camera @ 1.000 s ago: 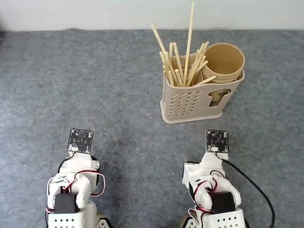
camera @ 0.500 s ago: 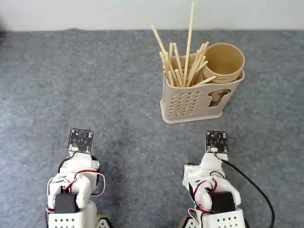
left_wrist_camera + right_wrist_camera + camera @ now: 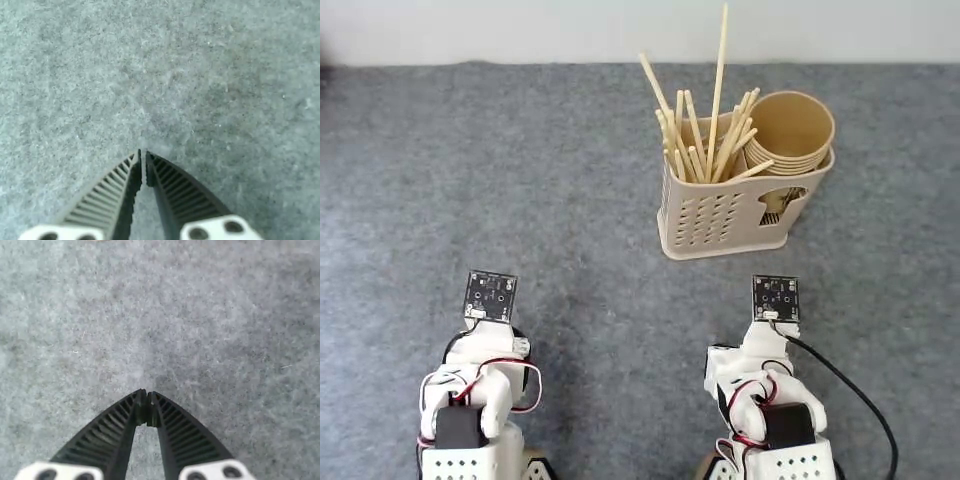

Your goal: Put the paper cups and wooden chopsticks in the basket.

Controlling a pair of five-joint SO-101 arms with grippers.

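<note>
A beige perforated basket [image 3: 725,215] stands on the grey carpet at the back right of the high view. Several wooden chopsticks [image 3: 705,125] stick up out of its left part, and a stack of tan paper cups [image 3: 790,130] fills its right part. Both arms are folded back at the near edge, well short of the basket. My left gripper [image 3: 143,156] hangs shut over bare carpet with nothing in it. My right gripper [image 3: 146,396] is likewise shut and holds nothing, also over bare carpet.
Grey carpet [image 3: 520,180] covers the whole table, with a pale wall along the far edge. The left arm's base [image 3: 470,420] and the right arm's base [image 3: 765,415] sit at the near edge, and a black cable [image 3: 855,395] trails from the right arm.
</note>
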